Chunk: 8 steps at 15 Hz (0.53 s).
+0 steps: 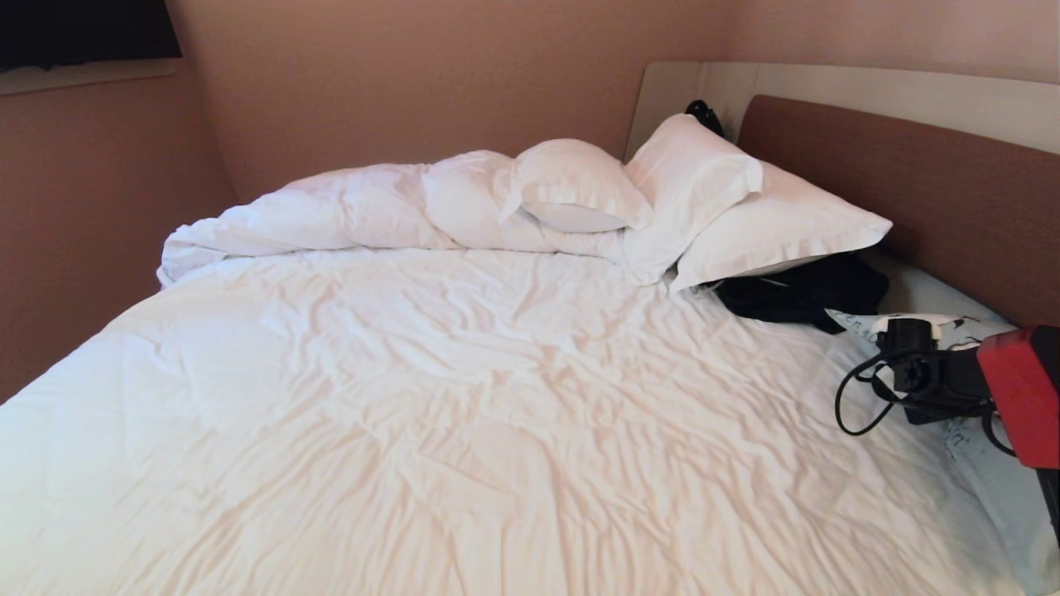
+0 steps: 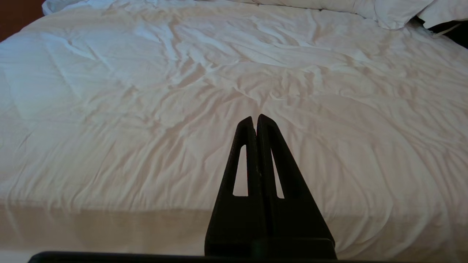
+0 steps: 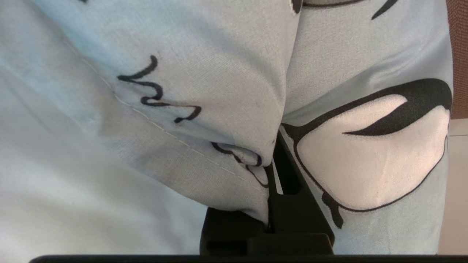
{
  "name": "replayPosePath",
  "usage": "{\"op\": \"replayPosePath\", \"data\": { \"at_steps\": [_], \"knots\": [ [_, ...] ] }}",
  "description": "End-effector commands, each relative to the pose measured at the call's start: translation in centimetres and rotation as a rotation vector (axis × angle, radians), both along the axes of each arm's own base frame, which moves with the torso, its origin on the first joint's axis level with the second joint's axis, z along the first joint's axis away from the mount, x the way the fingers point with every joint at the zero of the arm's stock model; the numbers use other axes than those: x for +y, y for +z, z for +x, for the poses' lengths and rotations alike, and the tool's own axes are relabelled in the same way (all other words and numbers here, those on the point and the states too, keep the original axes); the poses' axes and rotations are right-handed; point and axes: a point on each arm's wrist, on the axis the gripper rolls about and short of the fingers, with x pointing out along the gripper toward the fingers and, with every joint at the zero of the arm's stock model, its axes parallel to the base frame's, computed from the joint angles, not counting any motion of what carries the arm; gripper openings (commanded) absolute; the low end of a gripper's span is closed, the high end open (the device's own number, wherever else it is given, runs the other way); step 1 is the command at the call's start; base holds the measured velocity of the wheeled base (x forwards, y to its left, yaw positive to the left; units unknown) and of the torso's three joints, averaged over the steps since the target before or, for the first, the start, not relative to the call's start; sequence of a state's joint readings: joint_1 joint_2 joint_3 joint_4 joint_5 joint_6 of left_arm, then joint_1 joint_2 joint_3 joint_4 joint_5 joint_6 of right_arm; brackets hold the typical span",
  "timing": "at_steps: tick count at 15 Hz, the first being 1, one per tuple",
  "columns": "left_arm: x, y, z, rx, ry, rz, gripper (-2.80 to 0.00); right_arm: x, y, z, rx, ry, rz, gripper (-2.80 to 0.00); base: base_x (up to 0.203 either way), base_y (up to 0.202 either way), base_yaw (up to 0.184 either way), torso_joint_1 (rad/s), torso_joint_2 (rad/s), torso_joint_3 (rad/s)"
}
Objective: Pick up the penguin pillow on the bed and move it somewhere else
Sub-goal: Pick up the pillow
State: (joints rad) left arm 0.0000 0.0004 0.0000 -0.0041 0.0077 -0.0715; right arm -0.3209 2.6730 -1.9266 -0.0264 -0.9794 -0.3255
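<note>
Here, from the head, the penguin pillow lies lengthwise along the headboard, under the right gripper. Left wrist: the left gripper hangs shut, far off. Right wrist: jaws pinch pillow fabric.

The only writing in view is the thin dark script printed on the light blue penguin pillow, at the bed's right edge. In the right wrist view a few looping strokes show on a fold of the fabric, and in the head view a scrap shows near the headboard, but no word can be read.
</note>
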Motion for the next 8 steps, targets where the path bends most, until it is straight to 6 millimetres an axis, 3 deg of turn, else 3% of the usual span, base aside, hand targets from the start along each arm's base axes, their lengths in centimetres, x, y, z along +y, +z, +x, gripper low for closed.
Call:
{"op": "replayPosePath", "data": {
  "at_steps": [1,8],
  "knots": [
    [0.0,0.0,0.0,0.001,0.000,-0.001,-2.80,0.0,0.4,0.1,-0.024,0.002,-0.005,-2.80,0.000,0.000,0.000,0.000,0.00,0.000],
    [0.0,0.0,0.0,0.001,0.000,-0.001,-2.80,0.1,1.5,0.7,-0.137,0.030,-0.029,-2.80,0.000,0.000,0.000,0.000,0.00,0.000]
  ]
}}
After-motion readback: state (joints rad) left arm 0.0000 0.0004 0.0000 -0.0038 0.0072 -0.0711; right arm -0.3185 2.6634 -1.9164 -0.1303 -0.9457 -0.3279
